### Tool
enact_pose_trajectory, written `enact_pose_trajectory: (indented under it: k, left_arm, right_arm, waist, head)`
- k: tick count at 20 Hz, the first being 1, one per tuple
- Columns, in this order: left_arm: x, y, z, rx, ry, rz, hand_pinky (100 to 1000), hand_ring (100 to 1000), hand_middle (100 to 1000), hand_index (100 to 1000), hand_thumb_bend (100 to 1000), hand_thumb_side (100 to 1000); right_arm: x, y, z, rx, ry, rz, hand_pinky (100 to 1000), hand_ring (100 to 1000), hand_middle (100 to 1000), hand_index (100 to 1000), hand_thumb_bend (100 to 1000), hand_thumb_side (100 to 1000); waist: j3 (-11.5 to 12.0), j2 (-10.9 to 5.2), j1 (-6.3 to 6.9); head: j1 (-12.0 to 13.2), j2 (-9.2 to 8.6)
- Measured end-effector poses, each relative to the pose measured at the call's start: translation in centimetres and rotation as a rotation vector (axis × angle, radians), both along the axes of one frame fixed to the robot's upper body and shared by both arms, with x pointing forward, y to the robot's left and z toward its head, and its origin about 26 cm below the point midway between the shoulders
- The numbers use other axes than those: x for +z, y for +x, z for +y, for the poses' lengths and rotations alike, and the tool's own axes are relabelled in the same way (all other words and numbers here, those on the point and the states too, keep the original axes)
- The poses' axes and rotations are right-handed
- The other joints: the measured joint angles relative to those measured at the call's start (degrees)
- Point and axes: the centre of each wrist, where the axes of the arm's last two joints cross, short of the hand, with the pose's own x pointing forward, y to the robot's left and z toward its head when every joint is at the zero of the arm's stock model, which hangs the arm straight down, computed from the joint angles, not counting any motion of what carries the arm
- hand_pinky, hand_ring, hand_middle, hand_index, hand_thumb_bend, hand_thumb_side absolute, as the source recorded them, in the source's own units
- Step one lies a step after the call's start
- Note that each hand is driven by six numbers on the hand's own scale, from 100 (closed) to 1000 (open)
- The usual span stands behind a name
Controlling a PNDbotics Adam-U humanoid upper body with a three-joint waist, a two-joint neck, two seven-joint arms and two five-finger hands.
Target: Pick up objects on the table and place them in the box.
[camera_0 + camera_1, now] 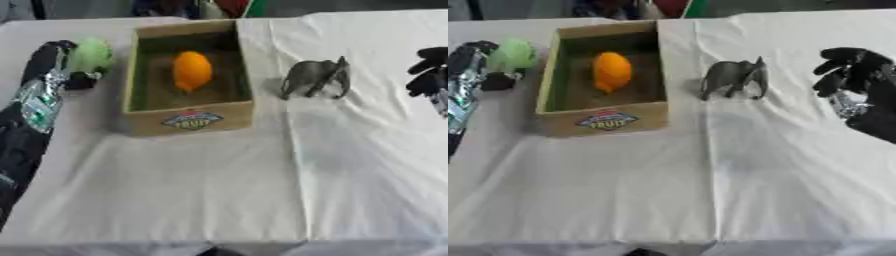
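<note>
Box [188,120] sat left of centre on the white cloth [262,200], orange fruit [192,70] already lying inside it. My left hand [80,70] was just beside the box's left wall, fingers curled round a pale green object [91,54], so the step in hand was carrying that piece to the box. It was level with the box's far half but not yet over the opening; I judged the next move called for a lift above the wall, a short shift to the right, then a release clear of the orange fruit. Grey elephant toy [734,77] stood upright to the right of the box, apart from it, untouched. My right hand [852,70] hung near the right edge, fingers stretched out to the left, holding nothing, well placed for the elephant afterwards.
</note>
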Motion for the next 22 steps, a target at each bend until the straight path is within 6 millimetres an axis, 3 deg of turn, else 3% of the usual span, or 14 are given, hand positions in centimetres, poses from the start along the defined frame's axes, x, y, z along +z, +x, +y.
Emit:
enact_pose_trajectory:
  k: [3,7,13,18,22]
  left_arm:
    - [0.2,0.0,-0.1,0.016,0.002,-0.028,420,349,356,577,100,144]
    - [1.0,0.0,-0.5,0.014,-0.014,-0.116,406,331,335,557,100,140]
    - [4.9,-0.2,-2.2,-0.082,-0.05,-0.263,401,327,331,554,100,125]
    - [9.0,-1.3,-5.1,-0.282,-0.058,-0.33,430,348,348,570,100,100]
    - [10.8,-2.3,-8.3,-0.492,0.019,-0.281,457,369,366,584,100,100]
  right_arm:
    - [0.0,0.0,0.0,0.0,0.0,0.0,578,606,645,833,100,380]
    - [0.0,0.0,0.0,0.0,0.001,0.0,578,606,646,833,100,380]
    - [0.0,0.0,0.0,0.0,0.001,0.001,579,606,646,833,100,380]
    - [0.0,0.0,0.0,0.0,0.001,0.002,579,607,646,833,100,381]
    - [0.0,0.0,0.0,0.001,-0.001,0.006,579,607,646,834,100,381]
  waist:
    - [0.11,0.01,-0.03]
    - [0.6,0.02,-0.09]
    - [1.27,-0.04,-0.05]
    - [1.43,-0.17,0.06]
    - [0.98,-0.48,0.33]
  head:
    - [-0.07,0.0]
    - [-0.22,0.0]
    - [-0.41,0.0]
    - [-0.44,0.0]
    - [-0.46,0.0]
